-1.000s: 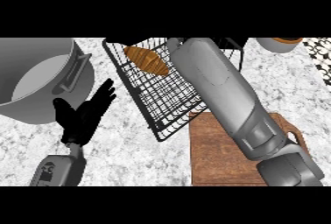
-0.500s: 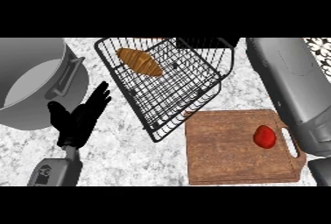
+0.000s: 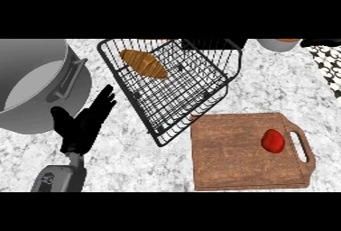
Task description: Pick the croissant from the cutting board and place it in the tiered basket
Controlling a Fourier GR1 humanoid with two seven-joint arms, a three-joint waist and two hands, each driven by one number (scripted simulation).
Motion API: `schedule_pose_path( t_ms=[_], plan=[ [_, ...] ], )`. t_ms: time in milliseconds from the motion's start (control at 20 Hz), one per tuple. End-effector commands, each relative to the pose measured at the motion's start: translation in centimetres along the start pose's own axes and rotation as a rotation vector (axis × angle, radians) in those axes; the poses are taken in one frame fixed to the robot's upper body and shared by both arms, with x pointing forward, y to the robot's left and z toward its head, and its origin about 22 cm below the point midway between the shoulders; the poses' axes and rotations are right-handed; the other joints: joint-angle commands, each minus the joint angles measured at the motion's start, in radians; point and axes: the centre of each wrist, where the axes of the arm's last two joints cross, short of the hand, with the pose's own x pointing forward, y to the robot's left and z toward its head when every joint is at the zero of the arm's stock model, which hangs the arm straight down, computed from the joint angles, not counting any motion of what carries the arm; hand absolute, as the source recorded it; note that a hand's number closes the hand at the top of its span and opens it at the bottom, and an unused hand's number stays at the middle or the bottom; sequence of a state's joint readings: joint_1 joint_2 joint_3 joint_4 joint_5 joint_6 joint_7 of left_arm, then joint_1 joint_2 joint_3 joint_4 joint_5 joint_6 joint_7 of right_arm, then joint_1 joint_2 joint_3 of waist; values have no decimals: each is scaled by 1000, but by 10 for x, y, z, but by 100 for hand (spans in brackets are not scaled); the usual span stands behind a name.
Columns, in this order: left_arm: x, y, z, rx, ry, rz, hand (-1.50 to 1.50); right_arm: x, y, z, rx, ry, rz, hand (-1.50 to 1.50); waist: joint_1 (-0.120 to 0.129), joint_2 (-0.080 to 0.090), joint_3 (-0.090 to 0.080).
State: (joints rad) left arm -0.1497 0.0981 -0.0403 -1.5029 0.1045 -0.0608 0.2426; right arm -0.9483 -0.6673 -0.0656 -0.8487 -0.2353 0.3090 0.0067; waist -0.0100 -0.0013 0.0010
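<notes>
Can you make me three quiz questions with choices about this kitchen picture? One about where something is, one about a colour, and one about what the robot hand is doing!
1. Where is the croissant?
A. On the cutting board
B. In the tiered basket
C. In the pot

2. What colour is the small round thing on the cutting board?
A. Red
B. Blue
C. Green

3. How is the left robot hand?
A. Curled round the croissant
B. Open, holding nothing
C. Pressing on the board

Answers:
1. B, it lies inside the tiered basket on the wires.
2. A, the small round thing is red.
3. B, its fingers are straight, beside the pot.
</notes>
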Motion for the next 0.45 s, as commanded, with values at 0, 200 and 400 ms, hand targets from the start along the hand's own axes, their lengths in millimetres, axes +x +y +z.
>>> schedule_pose_path(
  t_ms=[0, 200, 400],
  plan=[
    [6, -22, 4, -34, 3, 10, 0, -22, -67, 46, 19, 3, -18, -150, 13, 4, 1],
    [16, -23, -7, -23, -22, 2, 0, -24, -108, 66, -11, 4, -3, -150, 32, 11, 1],
    [9, -6, 8, -42, -7, 1, 0, -19, -151, 105, -17, -13, -5, -150, 31, 8, 0]
  ],
)
